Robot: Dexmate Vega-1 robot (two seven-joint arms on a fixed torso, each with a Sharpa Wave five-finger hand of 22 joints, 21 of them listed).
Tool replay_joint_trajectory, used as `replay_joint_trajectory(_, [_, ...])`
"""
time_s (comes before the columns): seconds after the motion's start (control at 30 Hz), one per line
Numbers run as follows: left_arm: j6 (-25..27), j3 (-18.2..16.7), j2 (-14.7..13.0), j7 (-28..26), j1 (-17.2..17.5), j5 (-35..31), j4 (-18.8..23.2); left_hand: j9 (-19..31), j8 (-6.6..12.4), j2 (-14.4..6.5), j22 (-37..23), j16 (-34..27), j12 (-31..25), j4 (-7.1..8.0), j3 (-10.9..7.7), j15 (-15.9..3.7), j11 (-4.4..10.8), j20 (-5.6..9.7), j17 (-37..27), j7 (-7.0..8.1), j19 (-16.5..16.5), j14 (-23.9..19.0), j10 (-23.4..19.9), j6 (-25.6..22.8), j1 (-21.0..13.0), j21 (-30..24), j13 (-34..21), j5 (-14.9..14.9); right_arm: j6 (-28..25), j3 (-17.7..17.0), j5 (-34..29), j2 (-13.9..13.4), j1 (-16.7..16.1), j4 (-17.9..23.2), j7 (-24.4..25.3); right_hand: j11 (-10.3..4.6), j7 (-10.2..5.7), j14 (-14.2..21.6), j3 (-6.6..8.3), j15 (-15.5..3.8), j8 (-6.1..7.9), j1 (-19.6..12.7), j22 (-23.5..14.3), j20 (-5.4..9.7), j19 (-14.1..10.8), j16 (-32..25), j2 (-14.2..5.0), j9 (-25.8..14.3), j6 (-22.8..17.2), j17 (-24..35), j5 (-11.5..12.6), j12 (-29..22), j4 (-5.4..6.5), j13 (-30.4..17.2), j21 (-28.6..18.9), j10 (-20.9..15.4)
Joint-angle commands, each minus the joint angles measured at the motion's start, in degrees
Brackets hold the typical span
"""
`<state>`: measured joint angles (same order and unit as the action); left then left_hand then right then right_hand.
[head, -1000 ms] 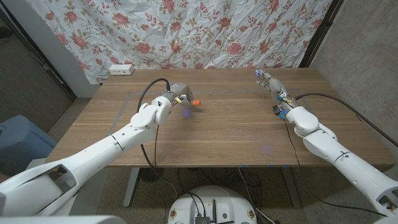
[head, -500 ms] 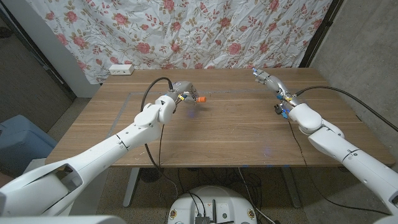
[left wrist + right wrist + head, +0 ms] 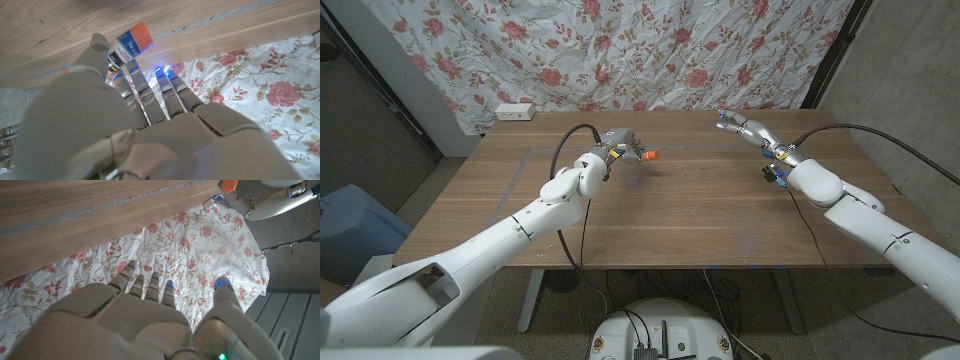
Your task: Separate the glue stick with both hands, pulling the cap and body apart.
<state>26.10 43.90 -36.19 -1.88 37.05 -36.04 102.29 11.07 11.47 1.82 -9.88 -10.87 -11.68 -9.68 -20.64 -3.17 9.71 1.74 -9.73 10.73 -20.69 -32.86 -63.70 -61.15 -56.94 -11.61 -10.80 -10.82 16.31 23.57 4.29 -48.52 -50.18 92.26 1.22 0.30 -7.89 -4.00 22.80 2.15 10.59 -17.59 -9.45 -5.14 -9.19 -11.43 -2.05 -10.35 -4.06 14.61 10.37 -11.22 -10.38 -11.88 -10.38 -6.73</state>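
- Our left hand holds the glue stick above the table, toward its far edge and left of its middle, with the orange end pointing toward our right side.
- In the left wrist view the glue stick is pinched near its label between thumb and a finger, with little of the body inside the hand; we judge that a hard tug from the other side could drag the whole stick out instead of splitting it.
- Our right hand is well apart from the stick, near the table's far edge on the right, with its fingers spread and nothing in them.
- It must close on the short orange end alone; if it also catches the body, both hands would pull the same piece and nothing would part.
- If the pull runs off the stick's axis, the cap could jam or twist the stick loose.
- A dropped stick could roll off the far edge.
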Motion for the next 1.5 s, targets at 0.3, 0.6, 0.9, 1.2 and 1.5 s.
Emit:
replay_joint_trajectory(0.3, [-0.8, 0.3, 2.0, -4.1, 0.4, 6.8, 0.2, 0.3, 0.43, -2.2, -0.1, 0.0, -0.4, 0.03, 0.12, -8.5, 3.26, 0.06, -0.2, -1.89, 0.5, -0.4, -3.8, -3.2, -1.1, 0.4, -0.3, -0.4, -10.2, 1.2, -8.6, -7.1, 0.7, 10.4, -3.9, -0.17, -0.33, 0.4, 1.13, 1.51, 0.68, -3.9, -0.3, -2.07, -0.7, -0.6, 1.28, -0.5, 0.8, -0.2, 1.2, -0.8, -0.55, -0.6, -0.5, -0.9])
replay_joint_trajectory(0.6, [-1.3, 1.0, 2.7, -4.5, -0.4, 8.0, -0.1, 0.3, 0.39, -2.2, -0.1, 0.0, -0.3, 0.04, 0.26, -8.45, 3.26, -0.08, -0.2, -1.93, 0.7, -0.4, -3.9, -3.2, -1.1, 0.5, -0.3, -0.4, -14.3, 1.4, -11.0, -9.0, 1.6, 14.8, -6.2, 0.25, -0.37, 1.8, 1.76, 1.82, 1.32, -6.9, -0.3, -3.25, -1.8, -1.3, 3.01, -0.7, 0.5, -0.4, 1.9, -1.6, -0.58, -1.0, -0.8, -2.6])
replay_joint_trajectory(0.9, [-1.3, 1.6, 4.0, -5.8, -1.1, 9.1, -0.9, 0.3, 0.33, -2.2, -0.1, 0.1, -0.2, 0.04, 0.42, -8.41, 3.26, -0.15, -0.2, -1.89, 1.0, -0.3, -3.9, -3.1, -1.1, 0.5, -0.3, -0.4, -15.5, 2.3, -12.7, -8.8, 2.9, 16.4, -7.7, 0.49, -0.22, 3.5, 2.22, 1.78, 1.91, -9.3, -0.3, -3.87, -3.1, -2.0, 4.35, -0.8, -0.3, -0.6, 2.2, -2.3, -0.54, -1.3, -1.0, -4.5])
replay_joint_trajectory(1.2, [-0.6, 2.2, 5.3, -7.2, -1.2, 10.0, -1.5, 0.4, 0.31, -2.3, -0.1, 0.1, -0.2, 0.05, 0.53, -8.39, 3.26, -0.24, -0.2, -1.93, 1.1, -0.2, -3.9, -3.0, -1.1, 0.6, -0.4, -0.4, -14.9, 3.5, -14.3, -7.3, 4.6, 16.2, -8.0, 0.27, -0.49, 4.6, 2.33, 1.69, 2.1, -11.2, -0.3, -3.77, -3.3, -2.4, 5.84, -1.0, -0.1, -0.7, 2.2, -2.9, -0.47, -1.6, -0.9, -5.9])
replay_joint_trajectory(1.5, [-0.9, 2.6, 5.4, -8.0, -1.1, 10.6, -1.5, 0.4, 0.35, -2.4, -0.1, 0.1, -0.1, 0.06, 0.65, -8.39, 3.26, -0.28, -0.2, -1.8, 1.2, -0.1, -4.0, -3.1, -1.2, 0.6, -0.4, -0.4, -15.2, 4.7, -16.2, -6.0, 5.7, 16.8, -8.6, -0.57, -0.12, 5.8, 2.79, 1.17, 2.98, -13.8, -0.3, -3.19, -4.0, -2.9, 6.79, -1.1, -1.6, -0.8, 2.2, -3.4, -0.38, -2.0, -0.9, -7.4])
